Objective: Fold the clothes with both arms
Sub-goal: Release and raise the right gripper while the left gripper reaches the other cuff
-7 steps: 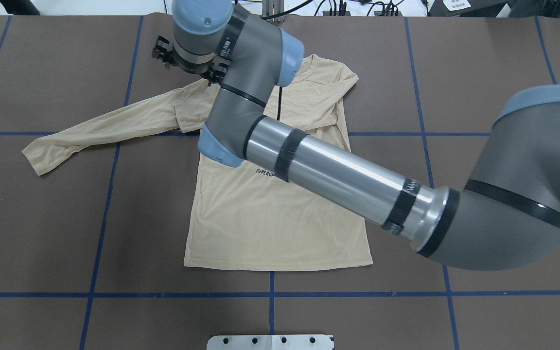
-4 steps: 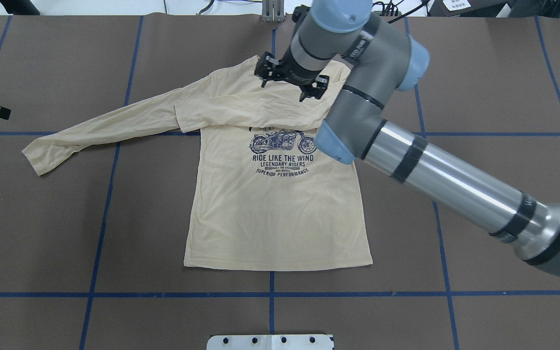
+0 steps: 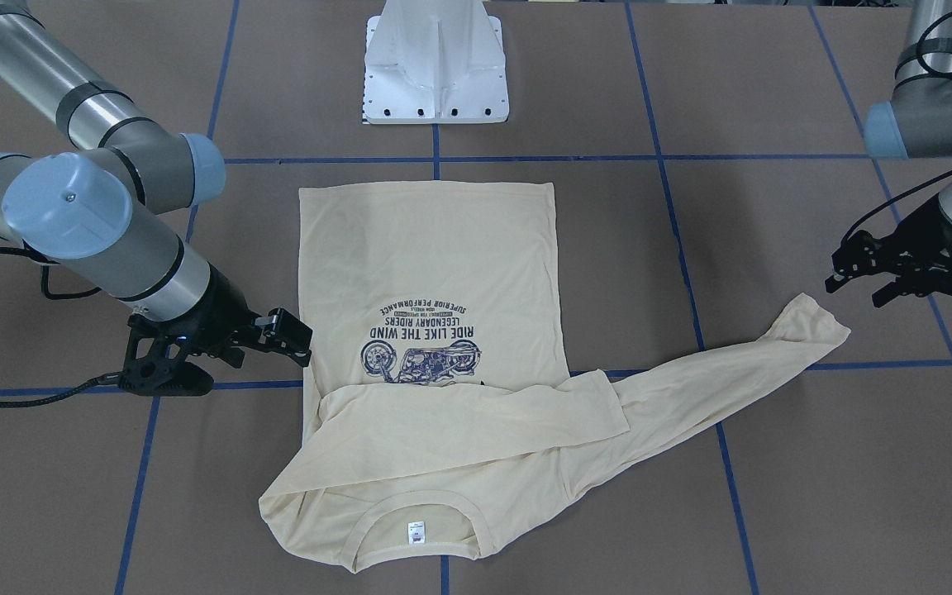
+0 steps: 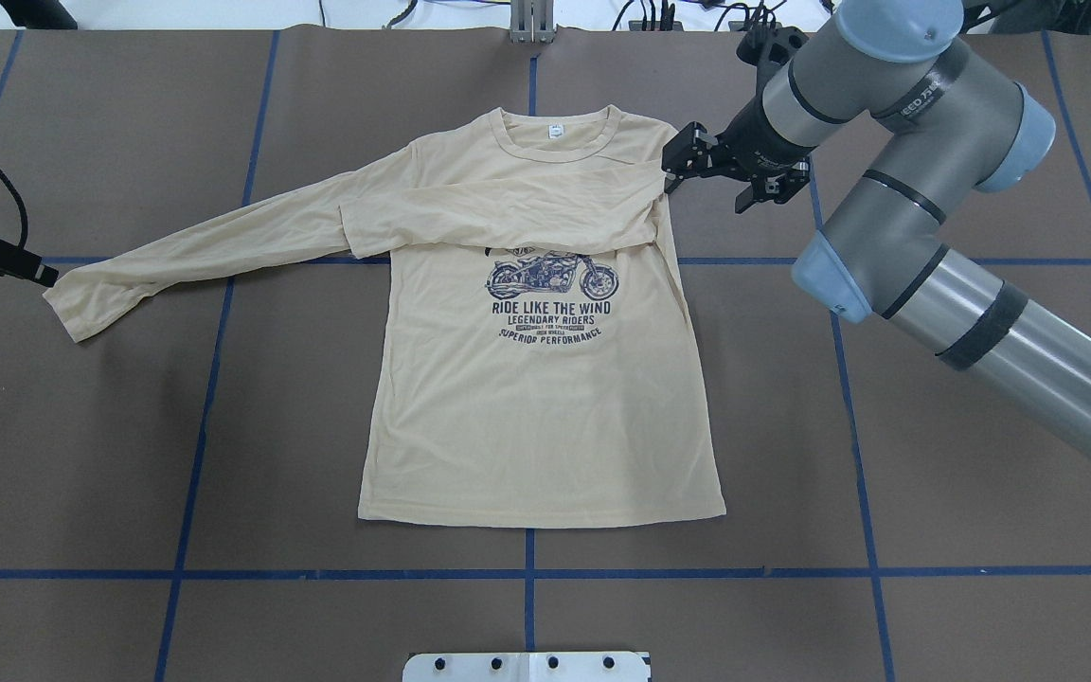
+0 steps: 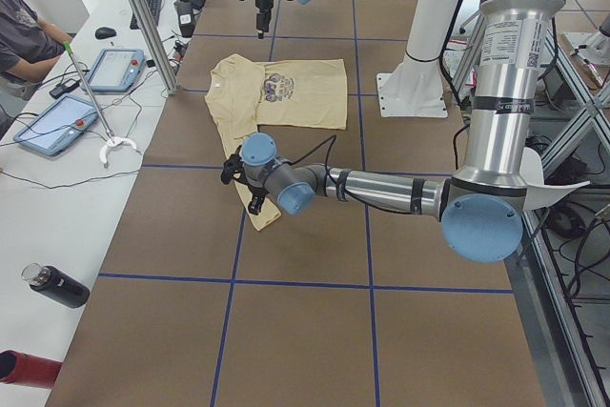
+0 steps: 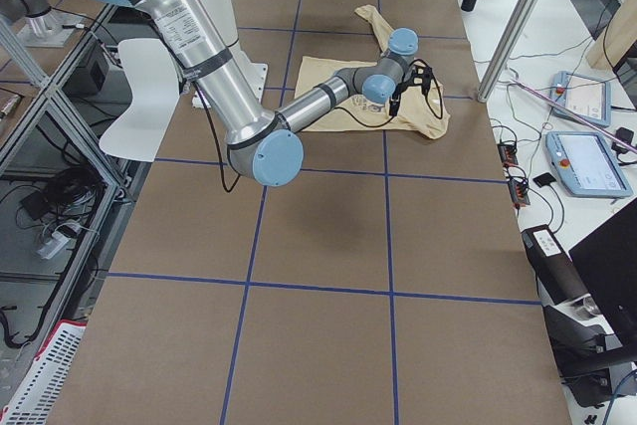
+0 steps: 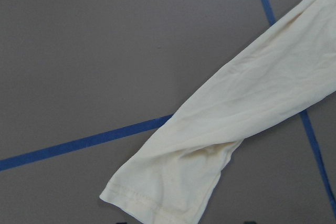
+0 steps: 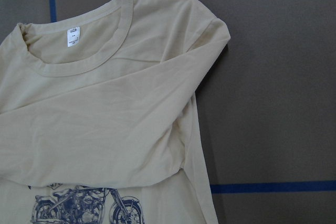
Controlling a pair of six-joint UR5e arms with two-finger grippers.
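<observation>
The cream-yellow long-sleeved T-shirt [image 4: 536, 407] lies flat and face up on the brown table, with its neck label [image 4: 556, 132] at the far side. One sleeve [image 4: 498, 213] is folded across the chest, just above the navy motorcycle print [image 4: 552, 275]. The other sleeve stretches out to the left and ends in a cuff [image 4: 72, 308]. My right gripper [image 4: 706, 180] is open and empty beside the shirt's left shoulder, and also shows in the front view [image 3: 282, 343]. My left gripper [image 3: 854, 287] is open and empty just beyond the cuff [image 7: 157, 192].
The white pedestal base [image 3: 436, 66] stands at the robot's side of the table. Blue tape lines [image 4: 697, 573] cross the brown surface. A side table with tablets [image 5: 57, 126] and a bottle [image 5: 57, 285] stands beyond the far edge.
My right arm has swung from the left across the shirt to its left shoulder, leaving the sleeve folded on the chest. My left gripper has come in toward the cuff.
</observation>
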